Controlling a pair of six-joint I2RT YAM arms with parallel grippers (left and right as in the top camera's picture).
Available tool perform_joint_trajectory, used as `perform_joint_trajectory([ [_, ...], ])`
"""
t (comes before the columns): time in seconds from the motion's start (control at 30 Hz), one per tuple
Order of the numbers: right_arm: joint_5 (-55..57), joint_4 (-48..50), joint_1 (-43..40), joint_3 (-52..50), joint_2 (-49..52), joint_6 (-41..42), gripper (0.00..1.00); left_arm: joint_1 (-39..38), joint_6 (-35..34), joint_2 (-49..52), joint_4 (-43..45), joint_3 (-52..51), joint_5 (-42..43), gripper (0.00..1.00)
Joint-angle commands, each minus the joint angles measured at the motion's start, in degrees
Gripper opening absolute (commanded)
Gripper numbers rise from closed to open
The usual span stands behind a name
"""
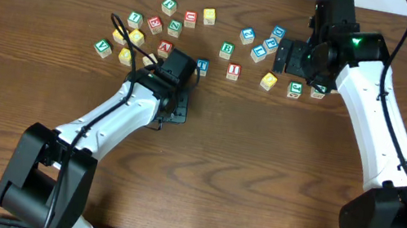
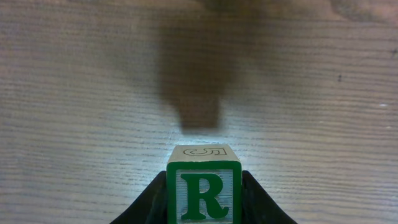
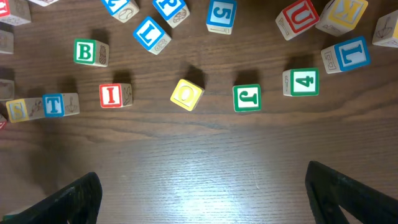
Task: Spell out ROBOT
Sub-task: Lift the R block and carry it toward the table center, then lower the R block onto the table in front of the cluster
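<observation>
Brown wooden surface (image 2: 74,93) lies bare beneath the green-lettered R wooden cube (image 2: 203,193), gripped by closed left jaws at 6 o'clock of the loose letter cubes (image 1: 226,50); right jaws gape empty; advise lowering squarely, leaving room toward 3 o'clock.

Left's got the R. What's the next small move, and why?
Probably lower the left gripper and set the R cube on the table below, starting the row. It is shut on the R, and the cube's shadow lies apart from it, so it seems lifted off the wood.

Wooden R cube (image 2: 203,190), seemingly matt table (image 2: 74,93)
</observation>
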Motion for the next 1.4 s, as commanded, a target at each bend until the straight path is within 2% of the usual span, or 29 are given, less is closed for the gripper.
perform_joint_trajectory([
  [0.0, 0.3, -0.1, 0.4, 0.3, 0.5, 0.4, 0.99, -0.1, 2.7, 1.1, 1.1, -0.3, -0.3, 0.20],
  [0.3, 0.3, -0.1, 0.4, 0.3, 0.5, 0.4, 0.99, -0.1, 3.5, 2.1, 1.5, -0.3, -0.1, 0.21],
  [0.4, 0.3, -0.1, 0.4, 0.3, 0.5, 0.4, 0.99, -0.1, 3.5, 2.3, 1.5, -0.3, 0.2, 0.25],
  [1.03, 0.3, -0.1, 0.4, 0.3, 0.5, 0.4, 0.99, 0.0, 3.5, 4.4, 2.2, -0.3, 1.2, 0.27],
  [1.1, 0.3, -0.1, 0.4, 0.3, 0.5, 0.4, 0.99, 0.0, 3.5, 4.4, 2.2, -0.3, 1.2, 0.32],
  [1.37, 0.3, -0.1, 0.4, 0.3, 0.5, 0.4, 0.99, 0.0, 3.5, 4.5, 2.2, -0.3, 1.2, 0.34],
])
